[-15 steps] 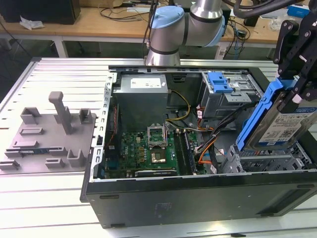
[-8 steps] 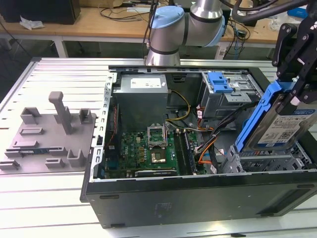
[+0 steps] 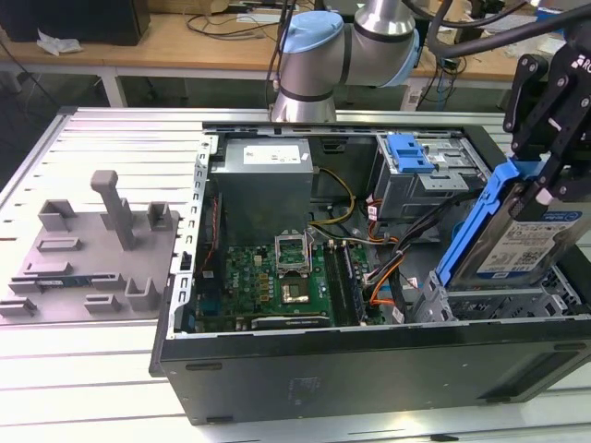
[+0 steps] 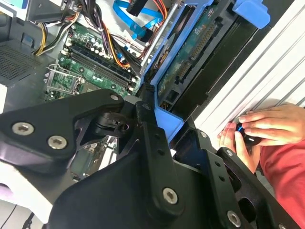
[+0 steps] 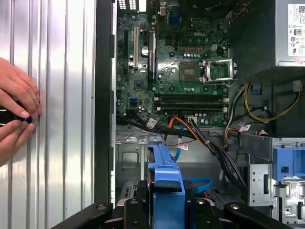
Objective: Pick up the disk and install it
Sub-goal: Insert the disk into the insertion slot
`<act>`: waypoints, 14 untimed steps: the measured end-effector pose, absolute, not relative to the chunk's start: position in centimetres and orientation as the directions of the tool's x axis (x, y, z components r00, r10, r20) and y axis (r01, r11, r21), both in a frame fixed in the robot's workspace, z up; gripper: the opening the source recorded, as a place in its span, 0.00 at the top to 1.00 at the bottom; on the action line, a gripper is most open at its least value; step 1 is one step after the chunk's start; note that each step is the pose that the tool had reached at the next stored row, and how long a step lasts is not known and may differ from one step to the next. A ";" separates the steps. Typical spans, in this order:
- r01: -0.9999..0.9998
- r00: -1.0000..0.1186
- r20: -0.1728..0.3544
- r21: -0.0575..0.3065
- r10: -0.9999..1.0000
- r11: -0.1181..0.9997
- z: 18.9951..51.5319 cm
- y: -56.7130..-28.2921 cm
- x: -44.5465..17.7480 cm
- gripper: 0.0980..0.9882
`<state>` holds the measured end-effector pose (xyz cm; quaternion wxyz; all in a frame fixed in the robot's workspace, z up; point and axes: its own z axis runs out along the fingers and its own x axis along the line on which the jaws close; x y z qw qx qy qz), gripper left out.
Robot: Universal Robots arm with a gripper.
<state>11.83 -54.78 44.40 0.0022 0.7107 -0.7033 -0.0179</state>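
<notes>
In the exterior view, an open case (image 3: pixel 369 369) is seen lying on its side on a ribbed bench (image 3: pixel 92 388). The arm (image 3: pixel 342 46) is reached over it from behind. The disk (image 3: pixel 522 235) is held up on edge and tilted at the exterior view's right, with its label turned to the camera and its blue bracket along the left side. The jaws are clamped on its upper end. Its lower end is placed at the top of a metal cage (image 3: pixel 499 305) in the case's near corner; whether the two touch cannot be told. A power supply (image 3: pixel 268 175), a motherboard (image 3: pixel 277 277) and a blue latch (image 3: pixel 411 152) are seen inside the case. A grey fixture (image 3: pixel 92 249) is laid on the bench at the exterior view's left, right beside the case.

In the second wrist view, the disk (image 4: pixel 190 52) is shown from its circuit-board side, gripped by the black jaws at the bracket. The motherboard (image 4: pixel 86 62) is seen beyond it. Two hands (image 4: pixel 257 129) with a red sleeve (image 4: pixel 286 176) are rested on the bench (image 4: pixel 267 71).

In the first wrist view, the disk's blue bracket (image 5: pixel 167 186) is seen edge-on, pinched between the jaws above the case's floor. Cables (image 5: pixel 190 129) are run between it and the motherboard (image 5: pixel 181 81). The hands (image 5: pixel 16 114) are closed on a small dark object on the bench (image 5: pixel 66 95), outside the case wall.
</notes>
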 end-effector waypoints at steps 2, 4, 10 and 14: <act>-1.000 0.009 -0.022 0.028 -1.000 -0.009 44.1 -54.8 11.8 0.70; -1.000 0.008 -0.022 0.028 -1.000 -0.009 43.8 -54.8 11.8 0.70; -1.000 0.006 -0.022 0.028 -1.000 -0.007 43.2 -54.8 11.8 0.70; -1.000 0.005 -0.022 0.028 -1.000 -0.006 42.5 -55.1 11.8 0.70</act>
